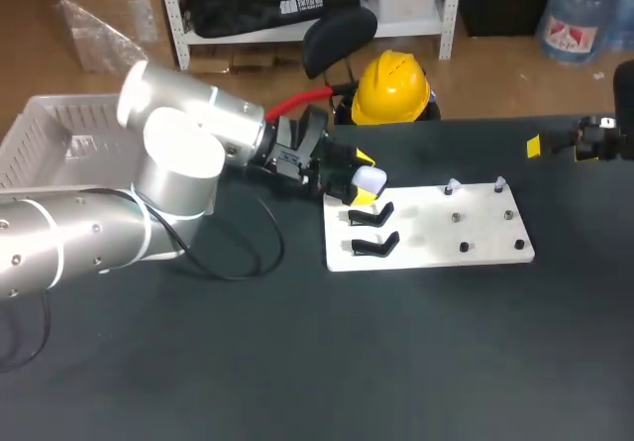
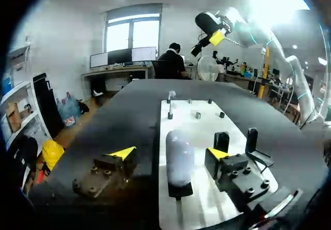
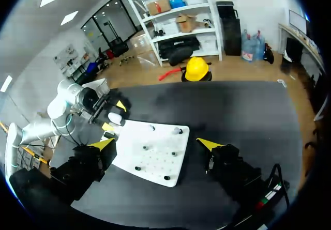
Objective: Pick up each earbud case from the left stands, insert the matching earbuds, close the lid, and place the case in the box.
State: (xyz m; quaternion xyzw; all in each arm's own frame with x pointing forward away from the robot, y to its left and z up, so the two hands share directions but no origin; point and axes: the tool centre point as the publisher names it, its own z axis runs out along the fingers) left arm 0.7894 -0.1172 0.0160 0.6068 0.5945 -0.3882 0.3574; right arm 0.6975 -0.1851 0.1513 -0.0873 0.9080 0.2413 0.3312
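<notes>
Left wrist view: L end effector [image 2: 169, 153] wide around white case [image 2: 179, 155] on stand [image 2: 180, 190]; R end effector [image 3: 156, 144] wide too

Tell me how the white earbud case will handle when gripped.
Smooth and rounded, the earbud case may slip in the left tool. Upright on a narrow stand, it could tip if nudged. Small, so probably light.

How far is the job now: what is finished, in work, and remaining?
Done: nothing clearly; no case shows in the visible part of the box. In hand: the left end effector is open around the white case, which sits on its stand, not gripped. Left: lift it, insert the earbuds from the white board, close the lid, box it. The right end effector hangs open.
</notes>
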